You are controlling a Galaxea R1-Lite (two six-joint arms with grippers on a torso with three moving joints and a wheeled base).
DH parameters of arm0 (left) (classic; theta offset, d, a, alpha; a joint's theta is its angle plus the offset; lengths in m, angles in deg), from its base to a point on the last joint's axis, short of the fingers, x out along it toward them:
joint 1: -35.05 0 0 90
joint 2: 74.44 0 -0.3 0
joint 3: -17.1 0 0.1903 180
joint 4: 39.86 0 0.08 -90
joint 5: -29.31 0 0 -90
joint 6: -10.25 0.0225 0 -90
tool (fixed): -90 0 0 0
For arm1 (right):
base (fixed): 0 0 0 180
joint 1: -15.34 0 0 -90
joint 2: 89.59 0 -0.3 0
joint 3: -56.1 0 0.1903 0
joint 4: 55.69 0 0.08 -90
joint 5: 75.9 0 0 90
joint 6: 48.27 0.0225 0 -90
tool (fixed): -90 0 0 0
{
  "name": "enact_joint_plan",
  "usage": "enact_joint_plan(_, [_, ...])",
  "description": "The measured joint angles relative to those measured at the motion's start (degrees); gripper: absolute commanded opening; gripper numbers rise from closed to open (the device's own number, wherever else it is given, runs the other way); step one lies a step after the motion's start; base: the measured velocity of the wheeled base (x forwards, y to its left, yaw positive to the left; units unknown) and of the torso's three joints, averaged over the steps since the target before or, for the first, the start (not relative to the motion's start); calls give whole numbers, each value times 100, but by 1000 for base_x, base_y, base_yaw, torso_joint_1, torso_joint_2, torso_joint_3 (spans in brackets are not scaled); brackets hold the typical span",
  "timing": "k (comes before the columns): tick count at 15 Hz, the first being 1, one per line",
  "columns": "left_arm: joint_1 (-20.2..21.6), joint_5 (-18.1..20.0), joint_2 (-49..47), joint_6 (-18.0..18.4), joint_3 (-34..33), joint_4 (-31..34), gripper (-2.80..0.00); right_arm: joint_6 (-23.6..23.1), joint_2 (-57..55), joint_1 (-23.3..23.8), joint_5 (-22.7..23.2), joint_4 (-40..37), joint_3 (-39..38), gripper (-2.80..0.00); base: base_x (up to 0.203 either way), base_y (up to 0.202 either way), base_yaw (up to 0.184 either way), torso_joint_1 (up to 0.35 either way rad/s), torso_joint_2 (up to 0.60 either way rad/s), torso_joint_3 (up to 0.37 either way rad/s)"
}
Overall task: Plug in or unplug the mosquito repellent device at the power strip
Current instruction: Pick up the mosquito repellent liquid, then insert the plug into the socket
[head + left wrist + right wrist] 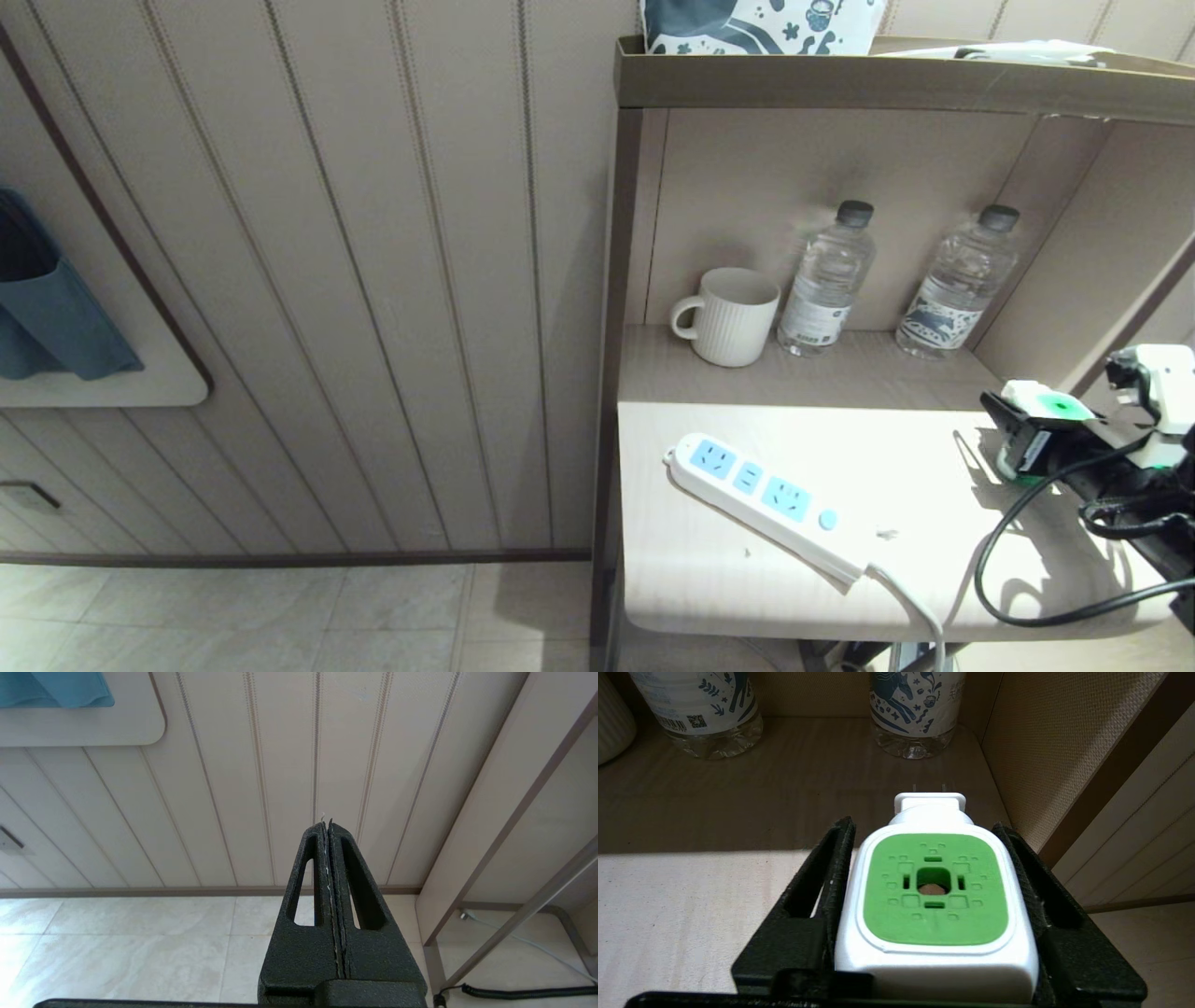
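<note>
Right gripper (931, 896) clamps the small white plug-in mosquito repellent device with green face (934, 889) by its flat sides, near the bedside tabletop's right edge (934, 597). Light, rigid, smooth plastic; prongs clear. Long white power strip (761, 495) lies at the front-left. Left gripper (329, 830) closed, parked.

The right arm reaches in low from the right edge of the head view, its wrist roughly level. The right tool (931, 858) has a black finger (831, 868) pressed to each flank of the mosquito repellent device (934, 905), gripping it with the green face turned up. The left tool (329, 833) hangs off to the side, aimed at the wall's foot, its two fingers (306, 882) pressed flat together with nothing between them.
</note>
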Motion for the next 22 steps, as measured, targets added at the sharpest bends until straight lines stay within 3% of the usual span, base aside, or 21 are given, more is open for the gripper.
enact_joint_plan(9, [-2,2,0,2,0,0,-280,-6,152,18,9,-11,-32,-280,0,0,0,0,0,0])
enact_joint_plan(12, [-2,2,0,2,0,-1,-280,-2,837,-19,60,-796,58,-280,0,0,0,0,0,0])
enact_joint_plan(16, [-2,2,0,0,0,0,-280,164,2533,-194,79,-3243,774,-280,0,0,0,0,0,0])
enact_joint_plan(19, [0,2,0,1,0,-1,-280,621,3788,-525,94,-6008,2088,-280,0,0,0,0,0,0])
enact_joint_plan(22, [0,2,0,2,0,0,-280,1072,4513,-1186,105,-8873,3630,-280,0,0,0,0,0,0])
